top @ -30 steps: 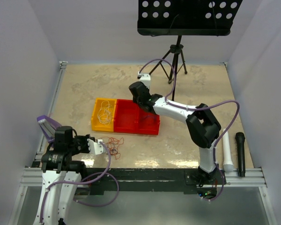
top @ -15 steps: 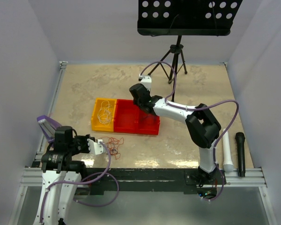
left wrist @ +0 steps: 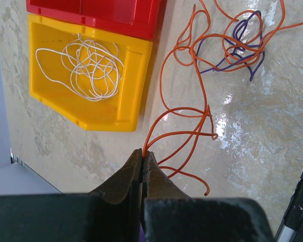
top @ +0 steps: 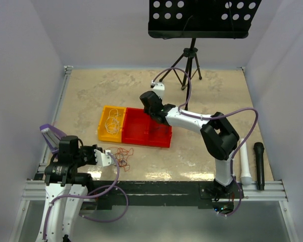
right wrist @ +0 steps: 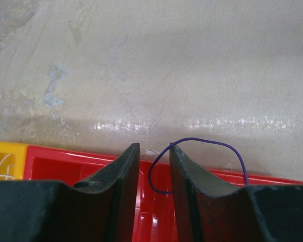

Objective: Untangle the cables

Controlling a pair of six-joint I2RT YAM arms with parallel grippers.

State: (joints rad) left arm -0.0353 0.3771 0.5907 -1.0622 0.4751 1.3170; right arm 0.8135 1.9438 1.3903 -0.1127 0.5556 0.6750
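A tangle of orange wire [left wrist: 184, 108] and purple wire [left wrist: 237, 50] [top: 122, 157] lies on the table near the left arm. My left gripper [left wrist: 143, 151] is shut on a strand of the orange wire, low over the table [top: 107, 158]. A white wire [left wrist: 88, 65] lies coiled in the yellow bin [left wrist: 136, 85]. My right gripper [right wrist: 154, 147] is open over the far edge of the red bin [right wrist: 55, 166]. A thin purple wire [right wrist: 207, 141] loops between its fingers and drapes over the right finger. In the top view it sits above the red bin [top: 155, 117].
The yellow bin [top: 105, 130] and red bin [top: 161, 140] stand side by side mid-table. A music stand's tripod [top: 191, 60] is at the back. A black microphone [top: 259, 164] and a white cylinder [top: 245, 161] lie at the right edge.
The right arm's wrist has shifted slightly toward the front of the table above the red bin. The left arm has not moved.
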